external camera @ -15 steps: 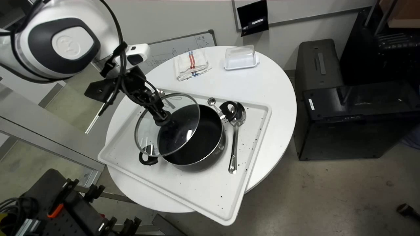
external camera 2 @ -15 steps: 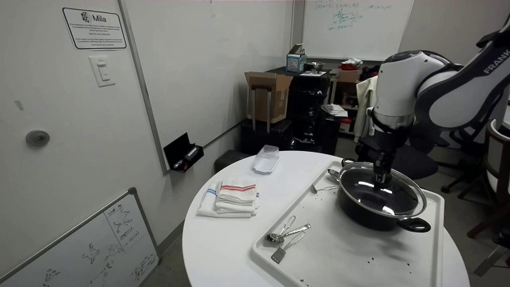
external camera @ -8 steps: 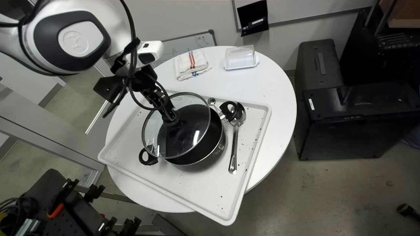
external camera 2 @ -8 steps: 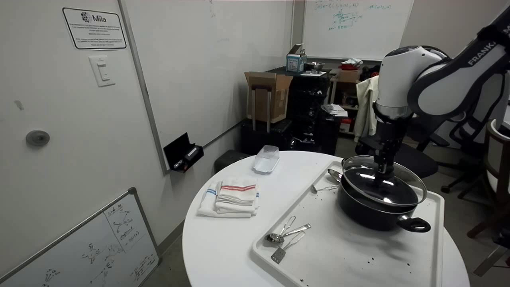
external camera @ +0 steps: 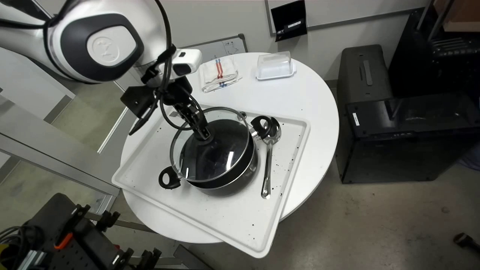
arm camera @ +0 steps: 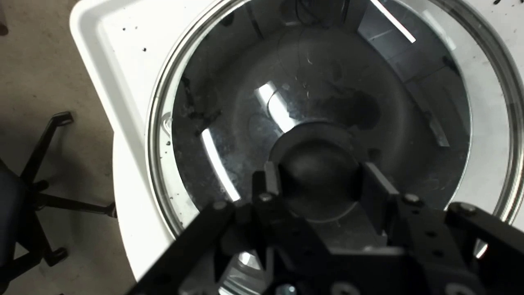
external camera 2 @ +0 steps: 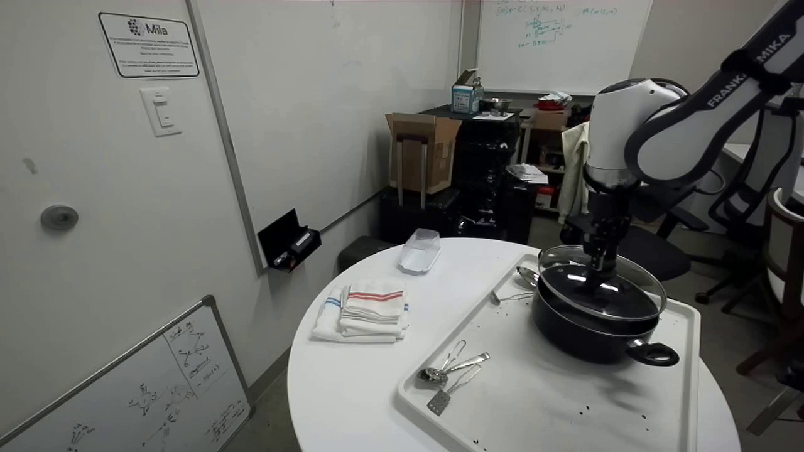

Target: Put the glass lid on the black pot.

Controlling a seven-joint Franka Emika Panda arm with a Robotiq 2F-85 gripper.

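Note:
My gripper (external camera: 203,137) is shut on the dark knob of the glass lid (external camera: 221,159), seen in both exterior views (external camera 2: 603,267). In the wrist view the fingers (arm camera: 321,176) press on both sides of the round knob. The lid's glass (arm camera: 311,90) and metal rim fill most of that view. The black pot (external camera: 240,183) stands on the tray below. The lid hangs just above it, with a gap visible in an exterior view at the pot's wall (external camera 2: 578,342). The lid covers most of the opening but sits off-centre, leaving a dark strip of the interior visible.
The white tray (external camera: 240,232) lies on a round white table. A metal spoon (external camera: 267,168) lies beside one pot handle (external camera: 262,126). Several small utensils (external camera 2: 440,376) lie at the tray's corner. Folded towels (external camera: 219,73) and a clear-covered dish (external camera: 275,65) stand on the table behind.
The arm has carried the held lid sideways over the pot, so it covers more of the opening. The lid also rose slightly in the first half second. The pot and tray have not moved.

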